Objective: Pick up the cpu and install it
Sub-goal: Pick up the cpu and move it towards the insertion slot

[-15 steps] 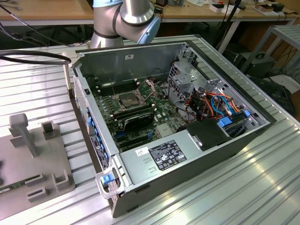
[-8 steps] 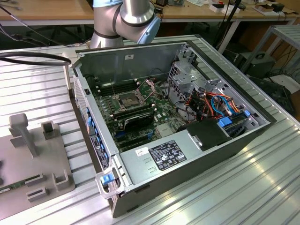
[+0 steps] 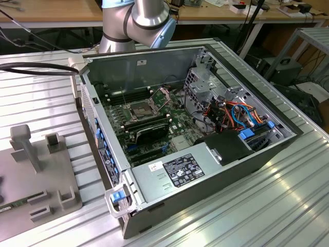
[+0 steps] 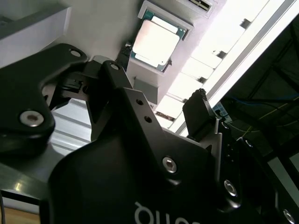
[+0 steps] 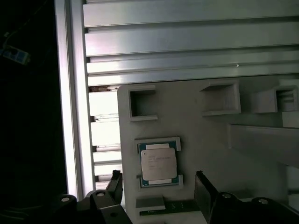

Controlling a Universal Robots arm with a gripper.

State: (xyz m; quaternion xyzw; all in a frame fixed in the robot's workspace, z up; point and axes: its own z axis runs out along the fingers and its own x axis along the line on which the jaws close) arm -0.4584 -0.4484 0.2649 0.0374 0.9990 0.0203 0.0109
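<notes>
The cpu [image 5: 159, 162] lies flat, metal top up, in a walled pocket of the grey fixture plate [image 5: 205, 135] on the slatted table [image 5: 187, 46], with other square pockets near it (a small grey tab and a green strip sit just beside its pocket). In both wrist views the gripper [image 5: 158, 177] hangs above the chip, fingers [image 5: 204, 186] spread wide, holding nothing. The plate lies at the exterior view's left of the open computer case [image 3: 216, 170], well apart from its dark socket [image 3: 140, 109]
</notes>
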